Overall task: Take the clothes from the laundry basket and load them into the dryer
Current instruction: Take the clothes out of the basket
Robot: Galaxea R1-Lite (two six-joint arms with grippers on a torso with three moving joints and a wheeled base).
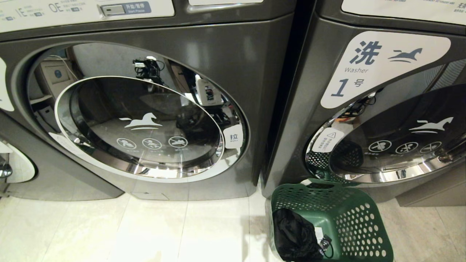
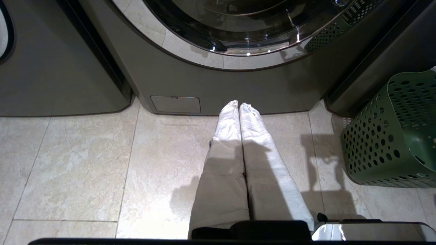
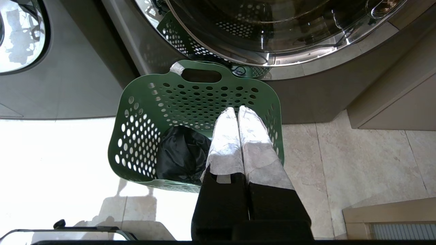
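My right tool [image 3: 237, 109], cloth-wrapped fingers pressed together and holding nothing, hangs over the perforated green plastic laundry basket [image 3: 143, 112] on the floor tiles, where crumpled black clothes [image 3: 182, 153] lie (glossy fabric). My left tool [image 2: 238, 104] is likewise closed.

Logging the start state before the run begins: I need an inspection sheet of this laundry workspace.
Surface: pale tiled floor, bare where seen.
Job's things: green laundry basket on the floor before the right machine; black clothes inside. Left machine door shut.
Clutter: nothing seen.
Grippers: left gripper shut, above the floor before the left machine; right gripper shut, above the basket, holding nothing.
Cables: small black cord in the basket.
Surroundings: right machine labelled Washer, door shut.
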